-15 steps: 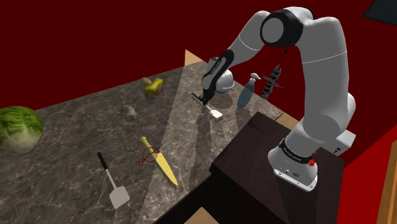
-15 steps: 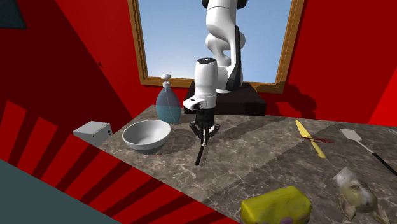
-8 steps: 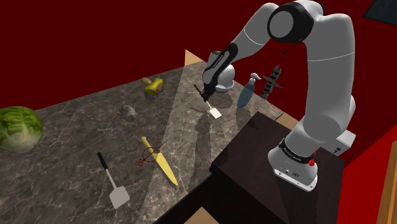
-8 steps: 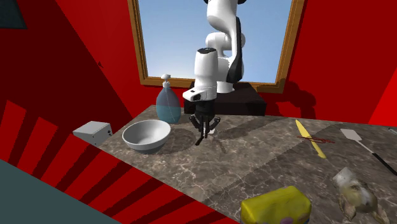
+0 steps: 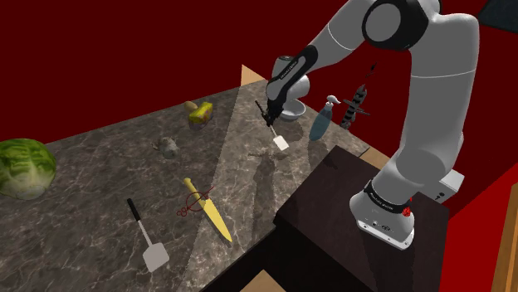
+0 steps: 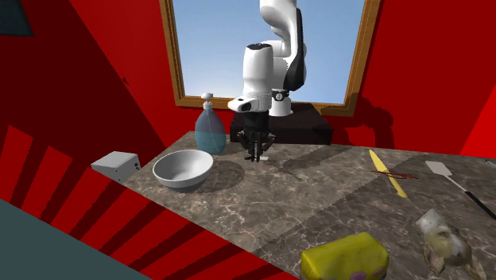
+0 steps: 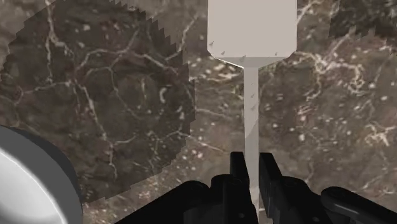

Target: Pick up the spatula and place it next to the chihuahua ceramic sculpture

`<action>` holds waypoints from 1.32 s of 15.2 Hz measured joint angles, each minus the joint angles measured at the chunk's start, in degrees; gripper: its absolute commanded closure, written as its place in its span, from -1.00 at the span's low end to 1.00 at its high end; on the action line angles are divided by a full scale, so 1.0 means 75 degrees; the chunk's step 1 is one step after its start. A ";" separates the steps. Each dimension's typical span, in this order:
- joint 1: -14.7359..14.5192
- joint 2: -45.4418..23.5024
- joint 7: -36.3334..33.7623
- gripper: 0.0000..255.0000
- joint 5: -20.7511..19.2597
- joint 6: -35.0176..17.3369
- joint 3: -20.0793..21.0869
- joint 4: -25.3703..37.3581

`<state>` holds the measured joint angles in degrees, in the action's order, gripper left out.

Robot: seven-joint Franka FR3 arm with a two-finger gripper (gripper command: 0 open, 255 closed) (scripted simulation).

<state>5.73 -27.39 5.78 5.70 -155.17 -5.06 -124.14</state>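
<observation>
**Spatula in the claw, beside the bowl**

The gripper (image 5: 267, 114) is closed to a narrow gap, its fingers (image 7: 238, 167) pinching the thin handle of the pale spatula (image 7: 252, 28). The spatula hangs blade-down just beside the bowl (image 5: 295, 109), above the marble counter (image 5: 108, 191). The chihuahua (image 5: 168, 148) sits well apart from the bowl. A knife (image 5: 207, 209) and a second spatula (image 5: 145, 236) lie farther still from the bowl.

Dark veined marble worktop (image 7: 95, 95), faintly polished. Matt, smooth pale spatula (image 7: 252, 28). Smooth, softly glossy white bowl (image 6: 179, 180).
</observation>
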 measured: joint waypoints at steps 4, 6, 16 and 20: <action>-0.0031 0.0320 -0.0037 1.00 -0.0060 0.0313 -0.0055 -0.0007; -0.0047 0.0513 -0.0054 1.00 -0.0096 0.0455 -0.0083 -0.0057; -0.0365 0.0966 -0.0534 1.00 -0.0299 0.1299 -0.0104 0.0340; -0.0738 0.0429 -0.1103 1.00 -0.0377 0.1673 0.0007 0.1254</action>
<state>0.19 -24.18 -2.50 2.87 -142.62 -5.01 -114.74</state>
